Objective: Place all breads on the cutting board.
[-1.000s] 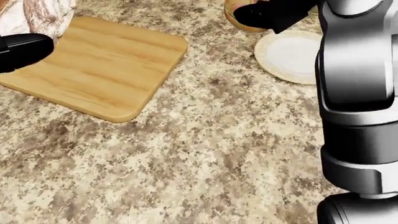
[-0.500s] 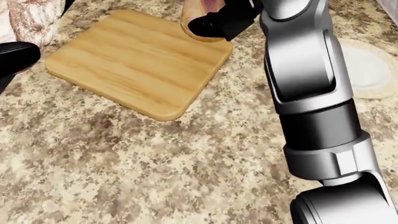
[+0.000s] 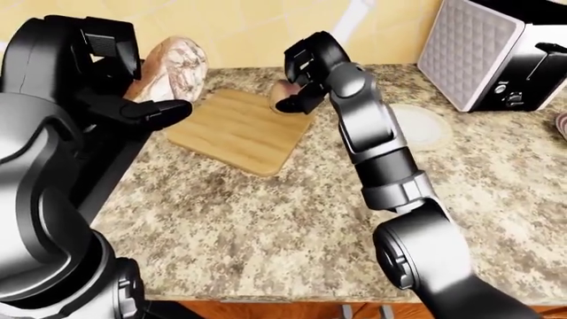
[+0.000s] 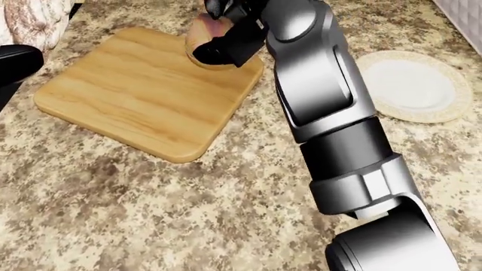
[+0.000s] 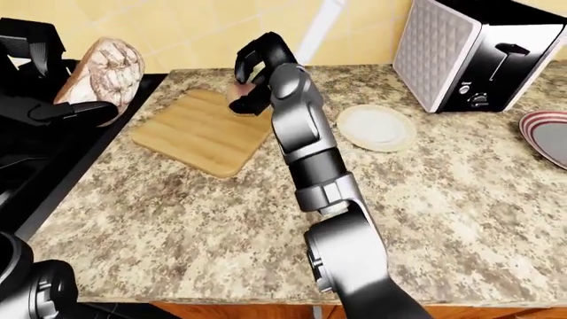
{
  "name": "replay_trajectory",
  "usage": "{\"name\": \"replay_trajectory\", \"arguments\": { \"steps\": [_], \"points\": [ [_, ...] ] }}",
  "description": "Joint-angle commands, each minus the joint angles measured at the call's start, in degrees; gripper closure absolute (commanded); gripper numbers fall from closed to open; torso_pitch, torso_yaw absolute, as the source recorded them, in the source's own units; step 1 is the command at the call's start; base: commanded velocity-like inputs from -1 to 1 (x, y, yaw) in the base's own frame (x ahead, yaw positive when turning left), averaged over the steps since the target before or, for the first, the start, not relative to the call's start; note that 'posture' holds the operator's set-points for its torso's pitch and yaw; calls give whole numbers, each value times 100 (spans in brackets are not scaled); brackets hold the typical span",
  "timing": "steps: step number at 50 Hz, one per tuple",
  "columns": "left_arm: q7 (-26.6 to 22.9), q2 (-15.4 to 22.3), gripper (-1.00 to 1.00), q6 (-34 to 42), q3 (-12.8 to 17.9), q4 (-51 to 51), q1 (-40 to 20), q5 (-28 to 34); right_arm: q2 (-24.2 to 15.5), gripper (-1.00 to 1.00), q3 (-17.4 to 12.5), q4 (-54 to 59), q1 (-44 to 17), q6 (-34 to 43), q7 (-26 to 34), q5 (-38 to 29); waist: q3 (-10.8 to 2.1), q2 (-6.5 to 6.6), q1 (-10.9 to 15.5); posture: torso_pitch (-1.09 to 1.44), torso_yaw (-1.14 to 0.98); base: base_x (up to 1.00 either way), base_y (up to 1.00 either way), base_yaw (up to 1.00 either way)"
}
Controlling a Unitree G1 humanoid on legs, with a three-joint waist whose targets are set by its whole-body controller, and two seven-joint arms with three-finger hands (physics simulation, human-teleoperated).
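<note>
A wooden cutting board lies on the granite counter, left of centre in the head view. My right hand is shut on a small round bread roll and holds it over the board's upper right corner. My left hand holds a large crusty loaf left of the board, above the black stove; the fingers wrap its side. The loaf also shows in the right-eye view.
A small white plate lies right of the board. A toaster stands at the upper right, and a pink-rimmed plate sits at the far right. A black stove borders the counter's left edge.
My right hand has carried the roll leftward from beside the white plate to over the board's upper right corner. The camera view has shifted as well.
</note>
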Motion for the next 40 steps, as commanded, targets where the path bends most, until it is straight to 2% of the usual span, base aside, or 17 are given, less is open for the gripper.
{"name": "replay_trajectory", "arguments": {
  "steps": [1,8,16,19,20,26,29,33,40],
  "points": [
    [43,86,100,-175,82,-80,-168,27,27,100,4,-216,-231,-230,-6,-67,-188,29,2,0,0,0,0,0],
    [62,114,100,-91,87,-151,-174,-11,210,100,81,-172,-93,-289,138,-217,-180,37,-8,0,0,0,0,0],
    [105,85,100,-142,70,-112,-154,-27,317,100,70,234,-58,-599,43,-272,-186,49,-10,0,0,0,0,0],
    [106,85,100,-153,77,-112,-142,-36,336,77,79,243,-34,-625,51,-295,-190,54,-9,0,0,0,0,0],
    [105,93,100,-135,79,-122,-154,-41,344,61,92,248,-26,-637,64,-311,-190,55,-9,0,0,0,0,0],
    [109,97,100,-160,107,-124,-121,-66,397,6,120,317,27,-746,62,-389,-190,57,-8,0,0,0,0,0],
    [105,118,100,-125,109,-145,-133,-79,416,2,129,352,48,-777,70,-421,-198,60,-8,0,0,0,0,0],
    [124,106,100,-143,94,-131,-136,-87,431,-23,137,360,88,-802,105,-466,-199,59,-1,0,0,0,0,0],
    [121,138,100,-94,89,-149,-169,-98,435,-95,147,353,157,-853,159,-549,-211,59,4,0,0,0,0,0]
  ]
}}
